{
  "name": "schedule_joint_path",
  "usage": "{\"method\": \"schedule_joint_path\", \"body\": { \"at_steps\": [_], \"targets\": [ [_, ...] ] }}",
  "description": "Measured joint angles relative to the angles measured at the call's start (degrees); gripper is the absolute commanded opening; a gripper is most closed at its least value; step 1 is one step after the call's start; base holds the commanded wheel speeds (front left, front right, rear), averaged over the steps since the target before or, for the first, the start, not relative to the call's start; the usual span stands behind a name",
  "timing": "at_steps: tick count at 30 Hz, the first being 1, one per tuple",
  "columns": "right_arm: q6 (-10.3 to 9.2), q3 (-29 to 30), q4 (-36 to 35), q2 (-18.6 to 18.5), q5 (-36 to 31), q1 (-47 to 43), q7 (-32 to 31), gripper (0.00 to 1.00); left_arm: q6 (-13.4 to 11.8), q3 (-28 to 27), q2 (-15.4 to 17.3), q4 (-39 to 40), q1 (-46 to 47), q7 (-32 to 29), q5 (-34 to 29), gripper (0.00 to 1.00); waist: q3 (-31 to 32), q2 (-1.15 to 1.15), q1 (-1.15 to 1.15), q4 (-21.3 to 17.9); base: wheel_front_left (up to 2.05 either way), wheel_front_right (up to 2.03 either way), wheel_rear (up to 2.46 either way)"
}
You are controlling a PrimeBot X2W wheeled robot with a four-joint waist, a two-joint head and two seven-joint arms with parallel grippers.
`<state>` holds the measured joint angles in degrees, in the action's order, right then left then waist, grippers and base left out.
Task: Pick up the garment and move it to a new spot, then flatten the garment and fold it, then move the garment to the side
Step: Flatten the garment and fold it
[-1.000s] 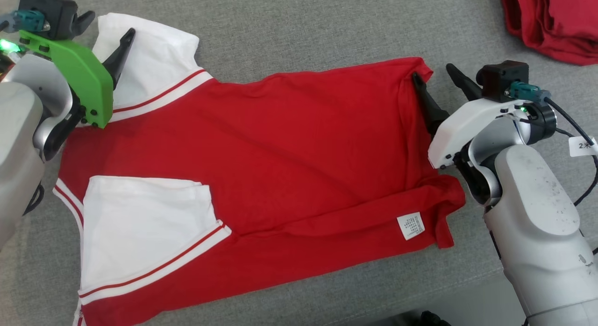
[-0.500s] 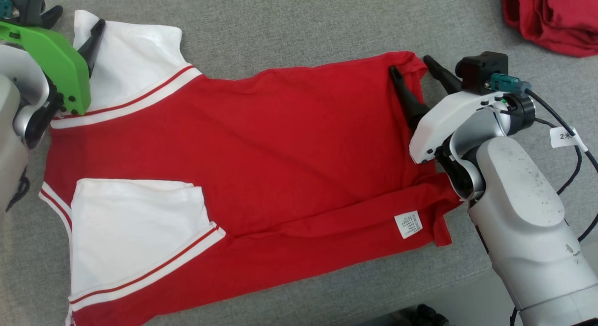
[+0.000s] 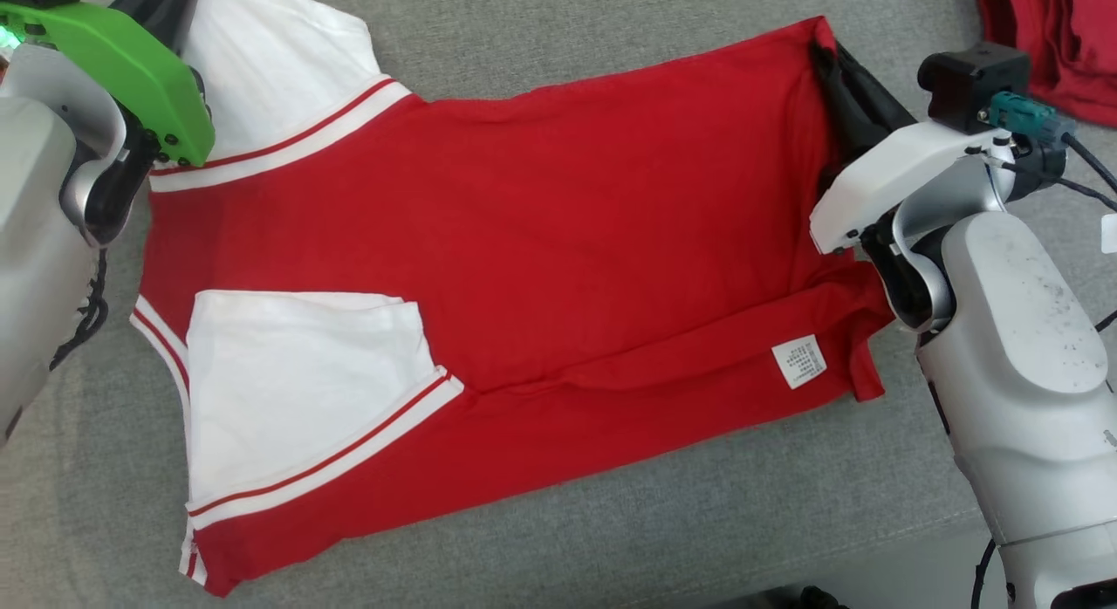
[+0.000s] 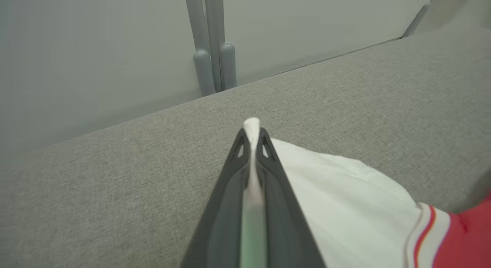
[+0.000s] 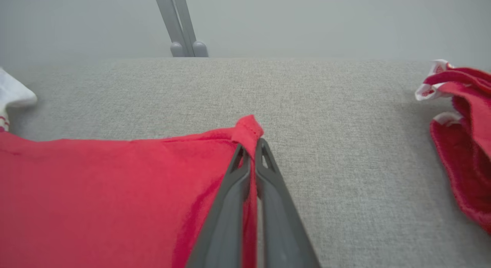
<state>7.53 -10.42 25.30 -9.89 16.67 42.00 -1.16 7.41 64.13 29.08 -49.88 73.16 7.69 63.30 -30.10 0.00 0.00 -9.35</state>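
One flat, soft red-and-white garment (image 3: 541, 225)

Garment (image 3: 558, 242) label (image 3: 799, 362) print too small to read; red pile (image 3: 1078, 33) (upper right) cropped.

The left gripper (image 4: 252, 134) pinches the white sleeve edge of the garment (image 4: 345, 202) above a grey upholstered surface (image 4: 115, 176). Right of the gripper, red-striped trim (image 4: 425, 229) meets red cloth; grey posts (image 4: 213, 64) stand beyond.

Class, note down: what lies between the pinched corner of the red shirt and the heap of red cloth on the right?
Nothing: in the right wrist view, bare grey surface separates the shirt corner from the red heap.
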Motion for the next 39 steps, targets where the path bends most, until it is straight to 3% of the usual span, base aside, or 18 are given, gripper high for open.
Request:
{"method": "schedule_joint_path", "body": {
  "at_steps": [8,13,19,26,34,39],
  "targets": [
    [0.00,0.6,1.1,-1.1,-0.6,-2.9,2.2,0.00,0.0,1.2,-0.6,7.4,-2.3,6.4,0.5,0.00,2.6,0.00,0.00,3.3,0.00,0.00,0.00],
    [-0.01,1.7,0.5,-2.9,-0.3,-7.4,3.6,0.00,-0.2,-3.4,0.6,15.1,-8.5,7.3,-0.1,0.00,4.5,0.00,0.00,5.2,0.00,0.00,0.00],
    [0.00,4.4,-1.3,-4.3,-0.8,-12.0,6.2,0.00,-4.1,-13.5,1.6,29.3,-21.2,7.3,-6.2,0.00,6.6,0.00,0.00,7.7,0.00,0.00,0.00],
    [0.00,6.4,-3.0,-4.2,-1.6,-16.6,8.9,0.00,-8.0,-19.4,1.1,43.2,-36.3,7.3,-11.1,0.00,8.8,0.00,0.00,9.6,0.00,0.00,0.00],
    [-0.01,9.0,-4.2,-4.3,-1.7,-22.5,12.5,0.00,-11.3,-22.3,0.2,48.5,-50.3,7.3,-13.2,0.00,11.1,0.00,0.00,11.0,0.00,0.00,0.00],
    [-0.01,10.1,-5.2,-3.6,-0.8,-26.7,13.9,0.00,-11.5,-23.8,-1.2,49.0,-57.5,7.3,-13.9,0.00,12.3,0.00,0.00,11.1,0.00,0.00,0.00]
  ]
}}
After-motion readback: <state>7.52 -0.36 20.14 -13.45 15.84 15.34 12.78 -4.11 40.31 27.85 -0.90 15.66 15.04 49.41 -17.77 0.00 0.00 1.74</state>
